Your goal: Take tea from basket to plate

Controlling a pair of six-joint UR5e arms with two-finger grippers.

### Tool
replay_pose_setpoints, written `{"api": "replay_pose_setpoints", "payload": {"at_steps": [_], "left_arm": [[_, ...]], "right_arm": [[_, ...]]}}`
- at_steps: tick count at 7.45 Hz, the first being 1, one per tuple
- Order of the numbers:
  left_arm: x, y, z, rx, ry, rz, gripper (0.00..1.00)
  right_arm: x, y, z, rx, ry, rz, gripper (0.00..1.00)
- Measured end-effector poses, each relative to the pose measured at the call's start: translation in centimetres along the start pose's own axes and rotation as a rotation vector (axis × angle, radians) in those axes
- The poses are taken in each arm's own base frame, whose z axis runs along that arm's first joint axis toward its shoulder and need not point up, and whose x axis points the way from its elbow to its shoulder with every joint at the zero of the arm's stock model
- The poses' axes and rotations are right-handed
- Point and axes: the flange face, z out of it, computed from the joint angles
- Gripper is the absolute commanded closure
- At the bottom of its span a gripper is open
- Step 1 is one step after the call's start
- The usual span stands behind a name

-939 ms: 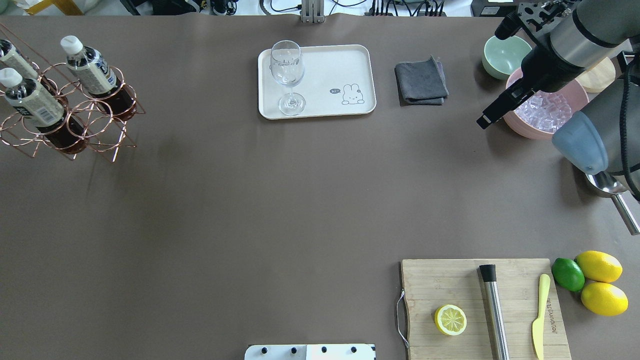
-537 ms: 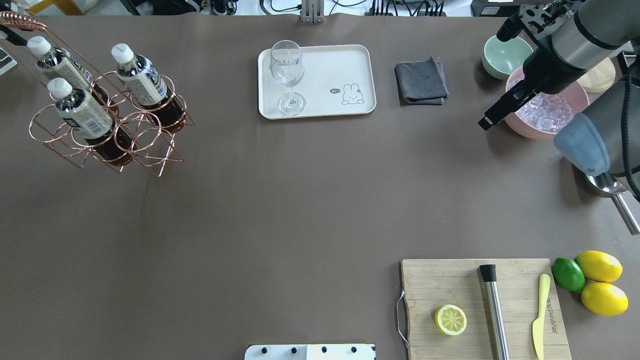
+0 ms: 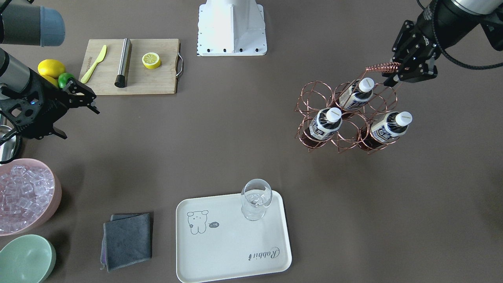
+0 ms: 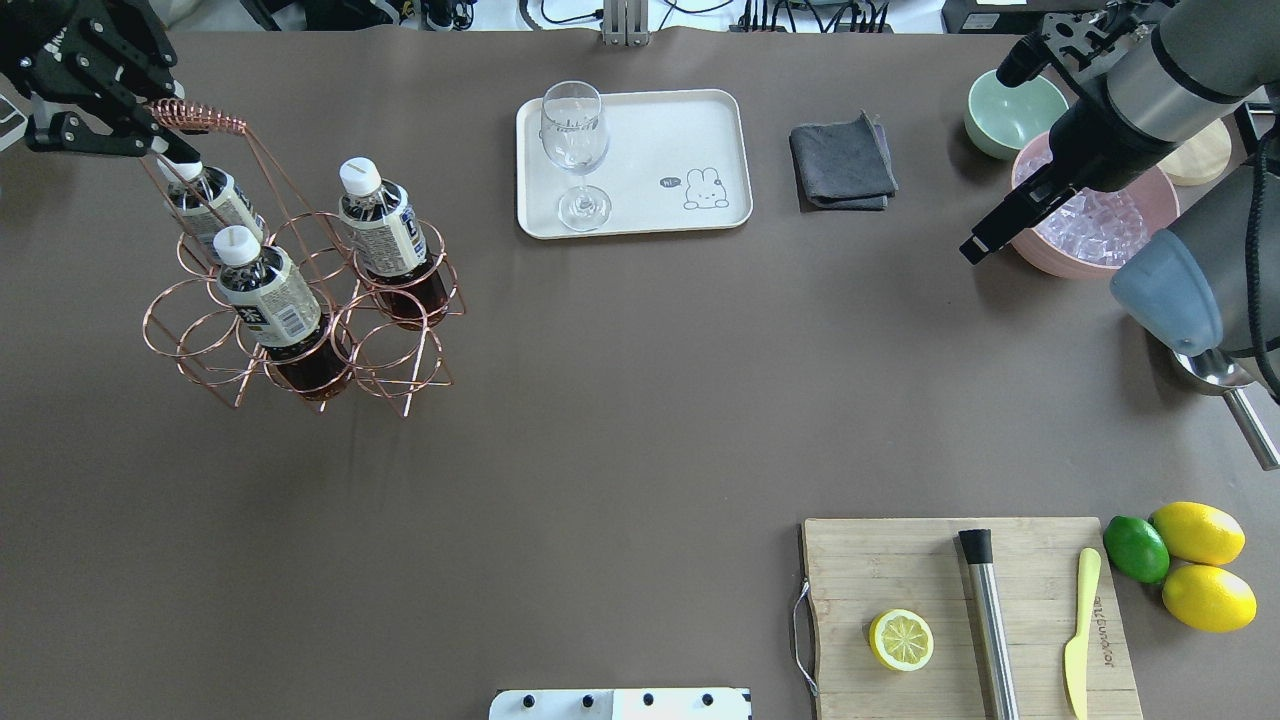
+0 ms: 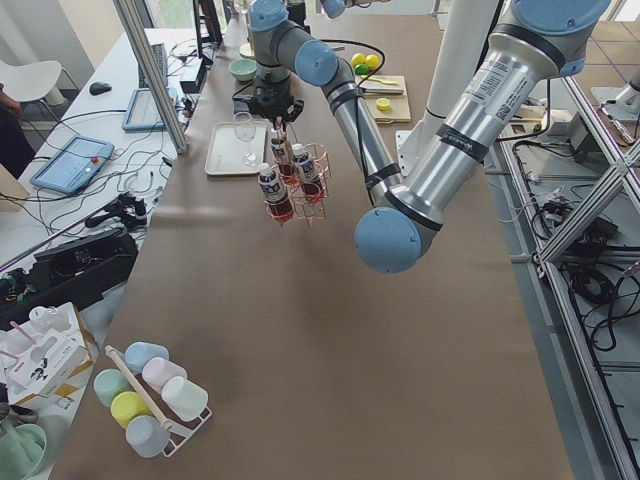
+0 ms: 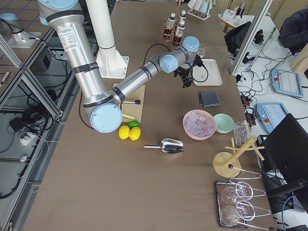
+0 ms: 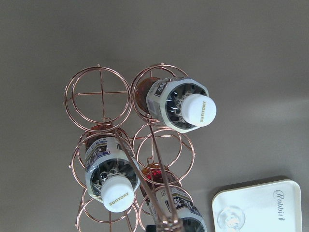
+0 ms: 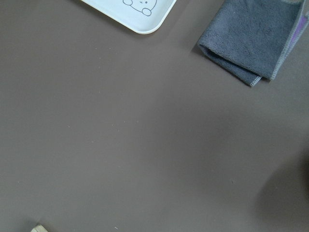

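Note:
The rose-gold wire basket hangs by its coiled handle (image 4: 200,119) (image 3: 379,67) from my left gripper (image 4: 150,125) (image 3: 397,74), which is shut on the coil. It seems to be lifted just off the table. Three tea bottles stand in its cells (image 4: 225,205) (image 4: 275,300) (image 4: 385,235). They also show in the left wrist view (image 7: 186,106). The cream plate (image 4: 660,130) (image 3: 235,251) lies at the far middle, to the basket's right. A clear glass (image 4: 575,150) stands on the plate. My right gripper (image 4: 975,245) (image 3: 78,124) is open and empty near the pink bowl.
A grey cloth (image 4: 843,162) lies right of the plate. A pink bowl of ice (image 4: 1150,180), a mint bowl (image 4: 1010,110) and a metal scoop (image 4: 1215,370) are at the far right. A cutting board (image 4: 850,570) with half a lemon, a muddler and a knife lies front right, with whole citrus fruits beside it.
The basket with its three bottles has moved right and nearer the robot, and my left gripper on the handle has come into view. The right arm has barely moved.

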Motion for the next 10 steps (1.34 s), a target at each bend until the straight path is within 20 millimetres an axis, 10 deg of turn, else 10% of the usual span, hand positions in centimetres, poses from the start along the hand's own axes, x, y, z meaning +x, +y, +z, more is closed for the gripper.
{"api": "replay_pose_setpoints", "payload": {"at_steps": [10], "left_arm": [[0.0, 14.7, 3.6, -0.071, 0.063, -0.106, 1.00]], "right_arm": [[0.3, 0.4, 0.2, -0.006, 0.001, 0.007, 0.00]]}}
